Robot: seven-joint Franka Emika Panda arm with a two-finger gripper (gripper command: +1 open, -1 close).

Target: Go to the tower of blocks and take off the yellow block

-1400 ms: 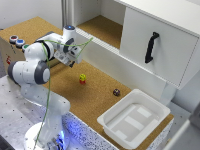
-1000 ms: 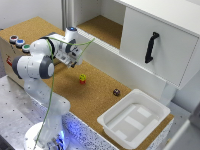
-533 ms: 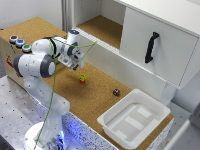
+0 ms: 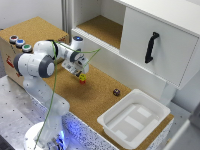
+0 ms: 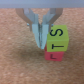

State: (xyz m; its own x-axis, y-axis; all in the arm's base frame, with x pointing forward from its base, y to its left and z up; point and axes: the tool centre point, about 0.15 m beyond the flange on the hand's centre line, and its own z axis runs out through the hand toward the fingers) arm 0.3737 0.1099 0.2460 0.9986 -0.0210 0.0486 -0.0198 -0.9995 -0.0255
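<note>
The tower of blocks stands on the cork table: a tiny yellow block (image 4: pixel 82 77) on a red cube (image 4: pixel 82 81). In the wrist view the yellow block (image 5: pixel 57 40) carries the letters S and T and sits squarely on the red cube (image 5: pixel 52 56). My gripper (image 4: pixel 78 73) hangs just above and beside the tower. In the wrist view the gripper (image 5: pixel 41 45) has its fingers (image 5: pixel 33 29) drawn together at the tips, right next to the yellow block's side and not around it. It holds nothing.
A white bin (image 4: pixel 131 135) sits at the exterior view's lower right, with a small dark round object (image 4: pixel 116 92) just behind it. A white cabinet with a black handle (image 4: pixel 151 47) and an open shelf (image 4: pixel 100 27) stand behind. A box with coloured buttons (image 4: pixel 17 42) stands at the left.
My gripper has come down and a little toward the exterior view's right, ending close beside the tower. The blocks have not moved.
</note>
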